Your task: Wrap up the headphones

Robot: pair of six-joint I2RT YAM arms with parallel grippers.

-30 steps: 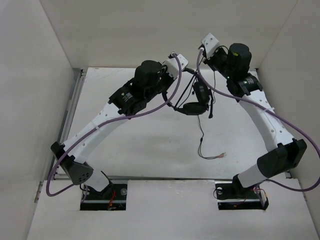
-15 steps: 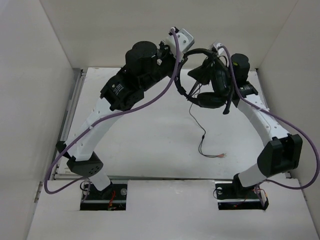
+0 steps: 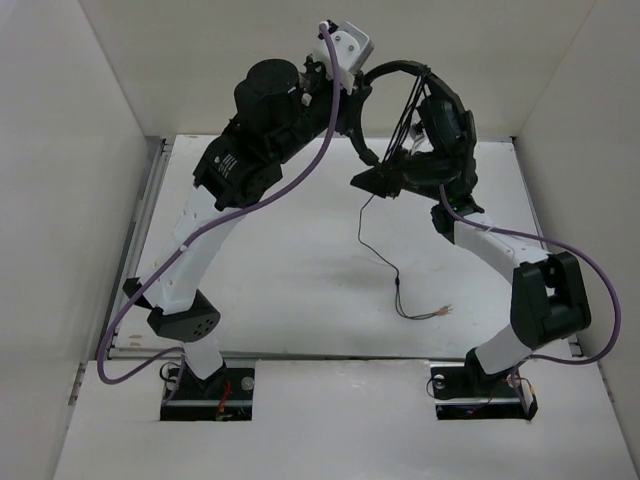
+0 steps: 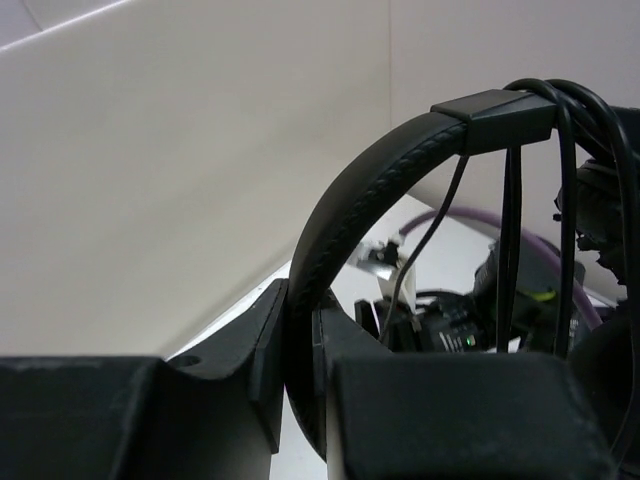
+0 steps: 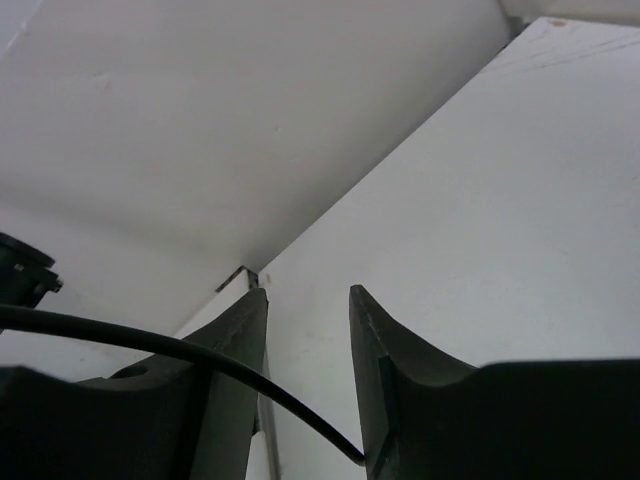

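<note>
Left gripper (image 4: 300, 330) is clamped tight on the headphones (image 3: 400, 178), pinching the headband (image 4: 340, 210) low on its arc. From the jaws the band rises and curves over to the slider block (image 4: 495, 108), up and to the right of the fingers. The set is held high, well above the table (image 3: 280, 280), probably so the arc hangs free and the cord (image 3: 361, 232) can be passed around it. Several strands already lie over the band by that block and hang down past the gripper. Right gripper (image 5: 307, 295) sits across from the left one but well lower, jaws a narrow way apart, clamped on nothing I can see. The cord crosses in front of one finger and runs down into the gap. It reads as a loose guide letting the cord slide, not a pinch, but deeper in the gap it's hidden. One earcup (image 3: 385, 180) hangs above the right gripper, between the two arms. From under it the rest of the cord drops to the table far below both grippers, and its reddish wire tips (image 3: 443, 311) lie flat toward the right arm's base. I'd call the wrap partly done, with a long tail left. The risk is the turns sliding off the band if the cord goes slack.
</note>
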